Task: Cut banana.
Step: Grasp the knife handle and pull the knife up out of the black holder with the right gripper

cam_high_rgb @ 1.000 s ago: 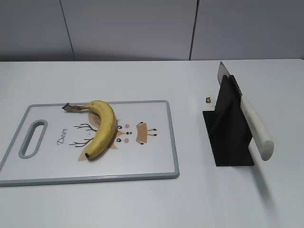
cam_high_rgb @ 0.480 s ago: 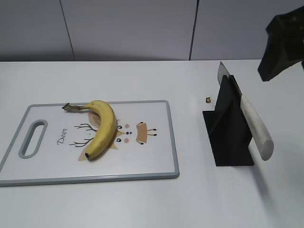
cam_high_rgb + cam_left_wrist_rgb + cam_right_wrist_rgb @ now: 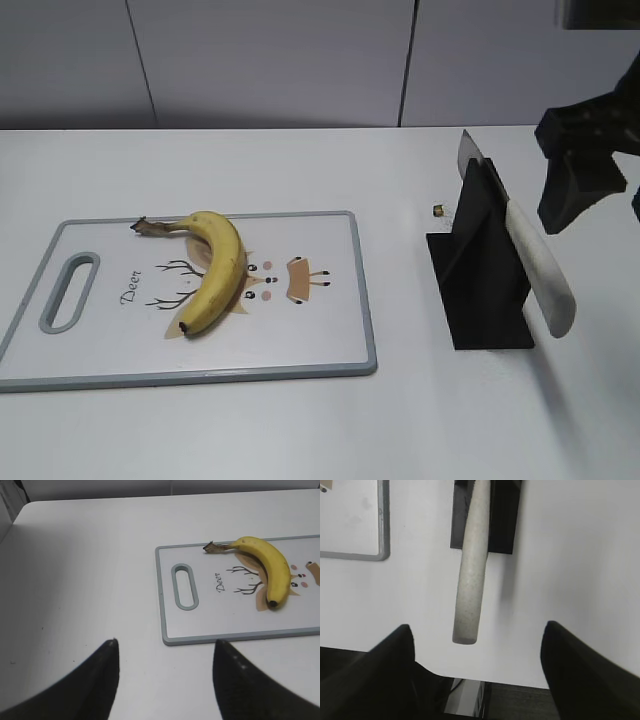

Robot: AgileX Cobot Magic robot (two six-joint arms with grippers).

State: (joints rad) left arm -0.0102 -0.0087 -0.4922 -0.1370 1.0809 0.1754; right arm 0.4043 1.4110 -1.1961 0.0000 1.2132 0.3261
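On the left half of the worktop (image 3: 300,440) the banana (image 3: 215,270) lies on the board (image 3: 330,340), stem at the far left and dark tip toward the near edge, so its long axis runs far-to-near with a slight bow to the right. The knife (image 3: 535,265) sits well apart on the right, held in a black stand (image 3: 480,280) with the blade at the far end and the pale handle jutting toward the near right. The right end effector (image 3: 477,680) hovers spread wide above the near end of that handle, and the handle's axis points roughly into the gap between its fingers; it grips nothing. This arm is much the nearer to the knife, so picking it up looks like the step in hand. The left end effector (image 3: 165,680) is also spread and empty, near the left of the board, with the banana lying far and to its right
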